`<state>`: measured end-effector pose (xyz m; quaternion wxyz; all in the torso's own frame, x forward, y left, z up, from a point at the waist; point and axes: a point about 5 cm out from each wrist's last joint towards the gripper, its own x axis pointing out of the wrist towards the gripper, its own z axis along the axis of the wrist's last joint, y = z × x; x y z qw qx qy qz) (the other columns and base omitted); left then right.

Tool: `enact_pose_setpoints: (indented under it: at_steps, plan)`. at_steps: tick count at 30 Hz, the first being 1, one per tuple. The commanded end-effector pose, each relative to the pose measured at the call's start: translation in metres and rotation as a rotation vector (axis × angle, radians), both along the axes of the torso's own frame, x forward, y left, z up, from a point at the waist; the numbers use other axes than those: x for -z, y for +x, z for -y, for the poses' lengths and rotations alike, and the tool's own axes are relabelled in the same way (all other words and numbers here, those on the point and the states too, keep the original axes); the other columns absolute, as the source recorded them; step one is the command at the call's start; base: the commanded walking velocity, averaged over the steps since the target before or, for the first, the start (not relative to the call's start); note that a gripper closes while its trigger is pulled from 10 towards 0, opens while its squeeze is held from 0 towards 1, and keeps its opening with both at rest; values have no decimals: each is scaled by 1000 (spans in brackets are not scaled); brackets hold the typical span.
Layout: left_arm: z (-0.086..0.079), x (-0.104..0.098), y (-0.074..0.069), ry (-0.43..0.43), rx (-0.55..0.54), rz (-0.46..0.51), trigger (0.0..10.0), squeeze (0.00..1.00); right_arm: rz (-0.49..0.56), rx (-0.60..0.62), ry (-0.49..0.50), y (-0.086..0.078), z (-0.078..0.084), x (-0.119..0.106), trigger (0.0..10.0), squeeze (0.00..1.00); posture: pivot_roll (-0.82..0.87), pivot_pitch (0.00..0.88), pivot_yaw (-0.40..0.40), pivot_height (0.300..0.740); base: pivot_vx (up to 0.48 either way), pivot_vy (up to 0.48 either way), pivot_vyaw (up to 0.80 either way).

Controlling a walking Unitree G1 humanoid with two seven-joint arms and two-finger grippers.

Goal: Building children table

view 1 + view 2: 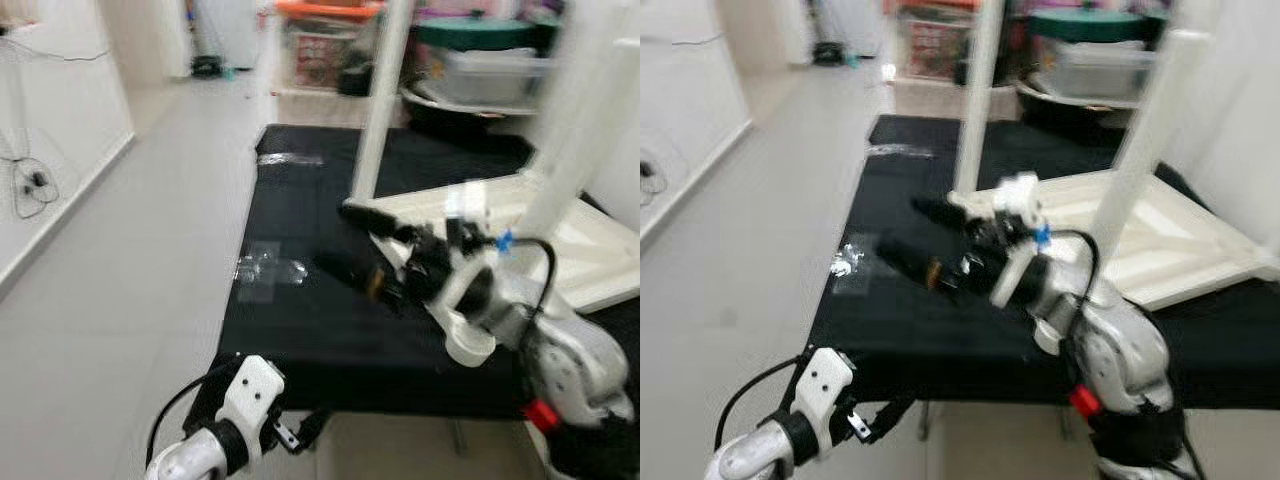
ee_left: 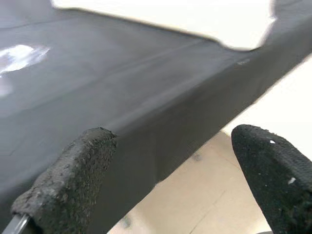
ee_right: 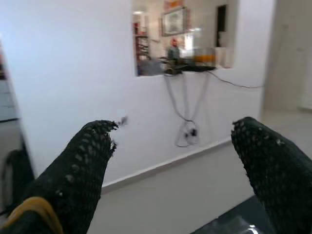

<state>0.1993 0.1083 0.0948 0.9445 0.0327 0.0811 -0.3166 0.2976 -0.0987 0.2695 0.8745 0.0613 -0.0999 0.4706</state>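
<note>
Low beside black-clothed bench point(image 1: 300, 330) edge, left gripper point(image 2: 170, 180) fingers spread, holding nothing; upturned white children's table point(image 1: 520, 235) on bench, legs pointing up; right gripper point(image 1: 345, 240) outstretched above cloth, fingers spread toward white wall point(image 3: 73, 73).

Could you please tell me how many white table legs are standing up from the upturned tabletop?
3. One leg rises at the tabletop's far-left corner; the other legs rise at the far-right corner and nearer the robot's right. Further legs may lie outside the frame.
</note>
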Motion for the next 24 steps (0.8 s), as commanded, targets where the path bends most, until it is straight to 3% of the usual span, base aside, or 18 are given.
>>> enact_pose_setpoints:
  at_steps: [1, 3, 4, 6, 8, 13, 15, 20, 21, 24]
  plan:
    - [0, -4, 0, -14, -17, 18, 10000, 0, -61, 91, -49, 10, 2, 14, 10000, 0, 49, 25, -95, 740, 0, 0, 0]
    - [1, -6, -1, -23, -37, 22, 10000, 0, -90, 273, -135, 45, -7, 29, 10000, 0, 79, 50, -128, 740, 0, 0, 0]
    - [1, -6, -1, -23, -37, 22, 10000, 0, -90, 273, -135, 45, -7, 29, 10000, 0, 79, 50, -128, 740, 0, 0, 0]
    - [4, -9, -7, -17, -23, 24, 10000, 0, -88, 490, -278, 78, -13, 45, 10000, 0, 89, 71, -134, 740, 0, 0, 0]
    - [5, -10, -10, -14, -17, 25, 10000, 0, -87, 552, -323, 87, -15, 49, 10000, 0, 89, 71, -134, 740, 0, 0, 0]
    - [9, -14, -19, 6, 13, 30, 10000, 0, -181, 661, -438, 102, -17, 63, 10000, 0, 107, 119, -156, 740, 0, 0, 0]
    - [12, -18, -29, 7, 29, 28, 10000, 0, -249, 701, -550, 107, -18, 76, 10000, 0, 114, 135, -167, 740, 0, 0, 0]
    - [13, -21, -35, -13, 22, 17, 10000, 0, -259, 734, -608, 109, -16, 81, 10000, 0, 105, 162, -170, 740, 0, 0, 0]
    - [13, -23, -38, -19, 23, 14, 10000, 0, -255, 768, -655, 110, -11, 84, 10000, 0, 83, 198, -166, 740, 0, 0, 0]
    - [14, -25, -41, -25, 25, 11, 10000, 0, -274, 811, -667, 111, -3, 86, 10000, 0, 85, 205, -170, 740, 0, 0, 0]
